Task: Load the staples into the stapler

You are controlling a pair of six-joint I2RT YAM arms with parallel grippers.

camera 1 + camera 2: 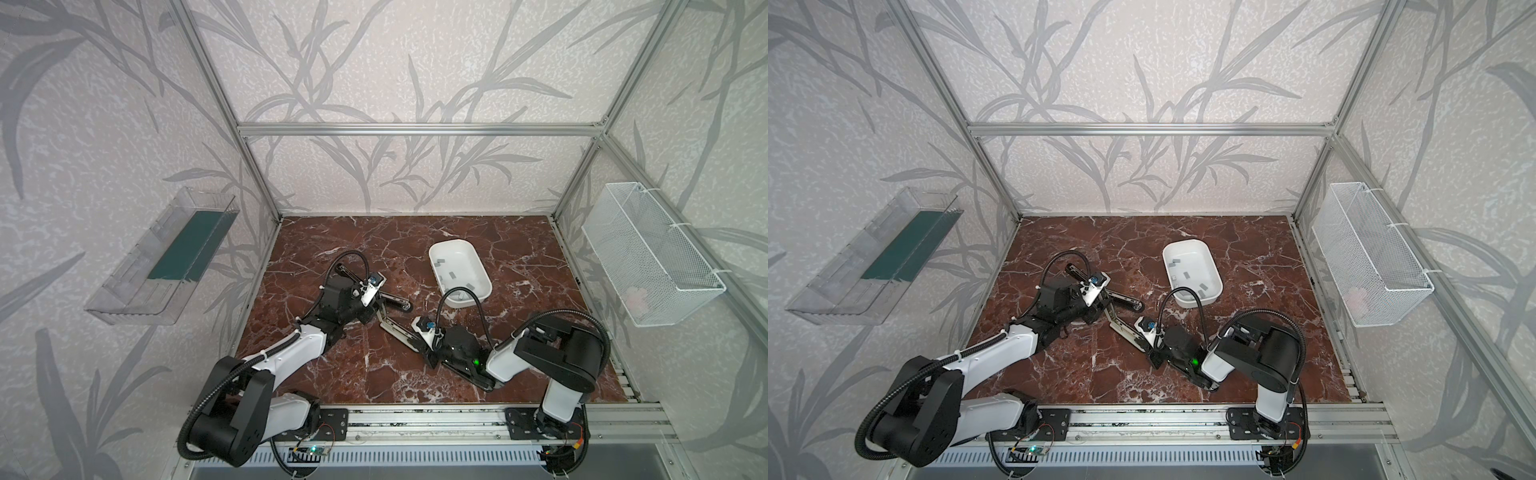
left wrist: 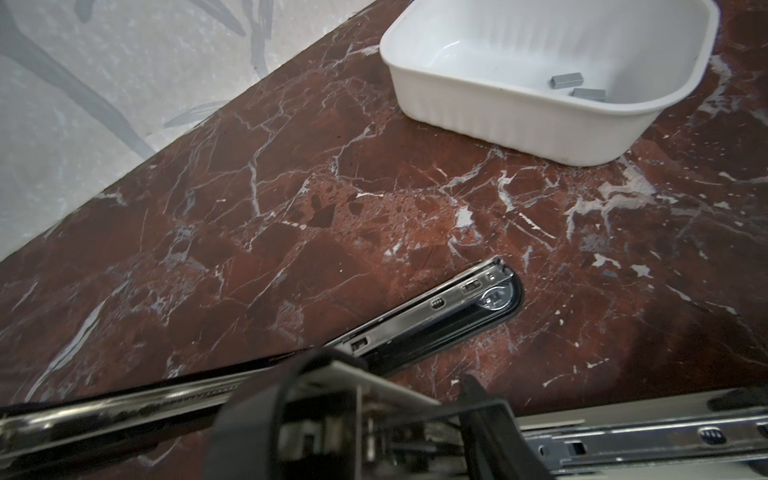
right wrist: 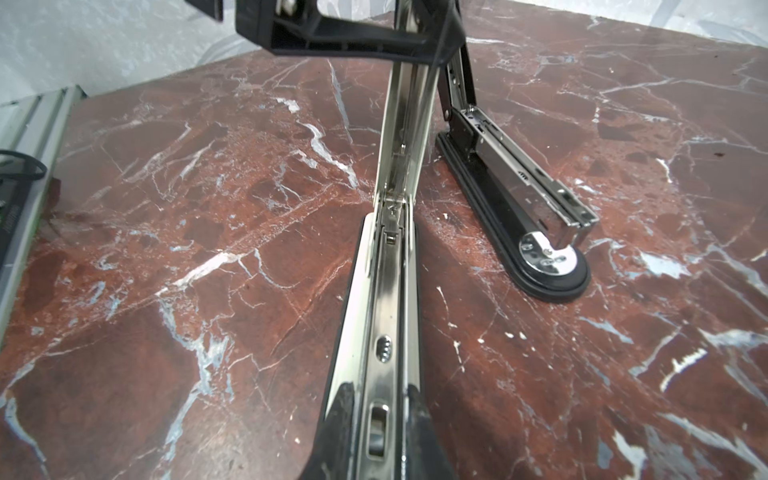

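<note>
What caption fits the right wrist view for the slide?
Right gripper clamps the top arm of the stapler, swung wide open on the red marble table, a second, black stapler lying alongside.

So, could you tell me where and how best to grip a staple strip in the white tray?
Pinch the staple strip across its long sides, mid-length, straight down through the open top of the white tray: it lies flat on the floor, and the walls likely block a sideways approach.

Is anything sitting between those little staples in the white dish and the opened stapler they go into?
Nothing visible lies on the marble between the dish and the stapler. The staples only have the dish's wall to clear; the left gripper is above the hinge end.
</note>
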